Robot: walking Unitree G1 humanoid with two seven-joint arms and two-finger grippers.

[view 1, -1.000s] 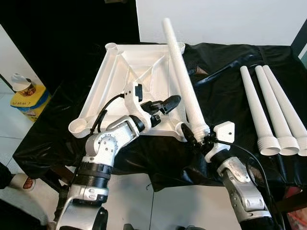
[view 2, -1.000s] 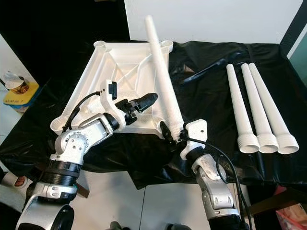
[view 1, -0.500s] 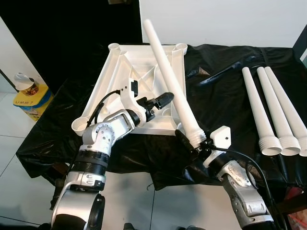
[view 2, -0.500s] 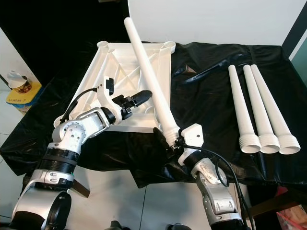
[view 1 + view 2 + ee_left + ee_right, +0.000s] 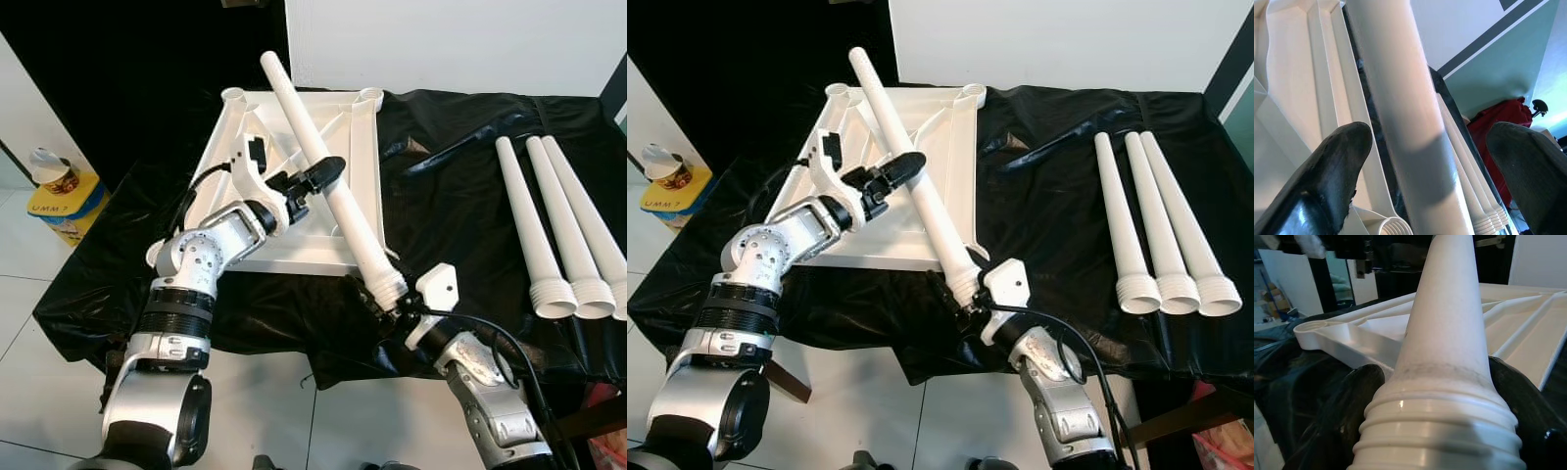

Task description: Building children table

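A white square tabletop [image 5: 358,176] lies upside down on the black-draped table, with round sockets at its corners. My right gripper [image 5: 390,299] is shut on the threaded end of a long white table leg [image 5: 358,230] just past the tabletop's near edge. The leg slants up and away to the left over the tabletop. The ribbed thread sits between the black fingers [image 5: 1347,421] in the right wrist view. My left gripper [image 5: 326,168] is open at the leg's middle, its fingers [image 5: 1337,166] on either side of the leg [image 5: 1410,137] with gaps showing.
Three more white legs [image 5: 549,225] lie side by side at the right of the black cloth [image 5: 451,235]. A fold of the cloth lies behind them. A yellow box [image 5: 59,201] stands on the floor at the left. White tiled floor runs along the table's front edge.
The leg's far tip has swung left across the tabletop, and its threaded end moved left with my right gripper. My left gripper rose from the tabletop and came around the leg.
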